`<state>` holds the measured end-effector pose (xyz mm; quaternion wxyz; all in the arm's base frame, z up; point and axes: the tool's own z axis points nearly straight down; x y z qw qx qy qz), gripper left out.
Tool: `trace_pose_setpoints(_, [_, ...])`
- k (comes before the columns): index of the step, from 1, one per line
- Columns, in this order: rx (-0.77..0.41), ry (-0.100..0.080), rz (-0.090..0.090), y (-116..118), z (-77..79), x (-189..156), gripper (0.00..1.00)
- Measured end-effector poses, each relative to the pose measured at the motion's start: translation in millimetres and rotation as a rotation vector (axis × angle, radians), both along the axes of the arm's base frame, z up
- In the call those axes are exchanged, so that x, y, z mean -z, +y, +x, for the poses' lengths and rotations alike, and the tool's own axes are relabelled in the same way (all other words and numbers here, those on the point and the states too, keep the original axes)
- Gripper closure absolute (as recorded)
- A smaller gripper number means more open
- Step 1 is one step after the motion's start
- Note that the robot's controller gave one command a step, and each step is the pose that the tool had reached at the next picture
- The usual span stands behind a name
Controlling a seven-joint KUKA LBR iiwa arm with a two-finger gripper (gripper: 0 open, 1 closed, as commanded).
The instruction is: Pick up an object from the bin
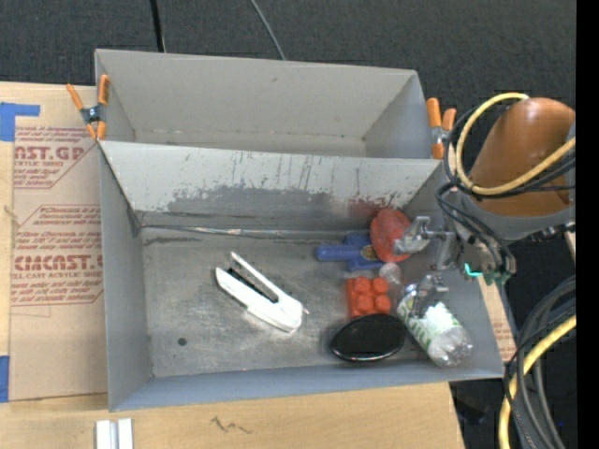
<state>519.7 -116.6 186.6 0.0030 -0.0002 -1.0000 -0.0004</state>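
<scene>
My gripper (418,265) hangs low at the bin's right side with its two fingers spread apart, open, and I see nothing gripped between them. Just left of it lies a red rounded piece (387,229) against the back slope. A blue piece (339,250) lies beside that. Below the fingers sit an orange studded block (368,295) and a clear plastic bottle with a green label (436,330). A black oval disc (367,339) rests at the front, next to the bottle.
A white stapler-like clip (259,294) lies alone in the middle of the floor. The bin's sloped right wall stands close behind the gripper. The arm with its orange dome and yellow cables comes in over the right rim.
</scene>
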Motion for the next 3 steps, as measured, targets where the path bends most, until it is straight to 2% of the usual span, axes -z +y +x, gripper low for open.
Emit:
trace_pose_setpoints(1, [-0.001,-0.008,-0.001,0,1.9,-4,0.0])
trace_pose_setpoints(2, [-0.009,-0.018,-0.002,13,25.9,104,1.0])
trace_pose_setpoints(3, [-0.009,-0.018,-0.002,13,25.9,104,1.0])
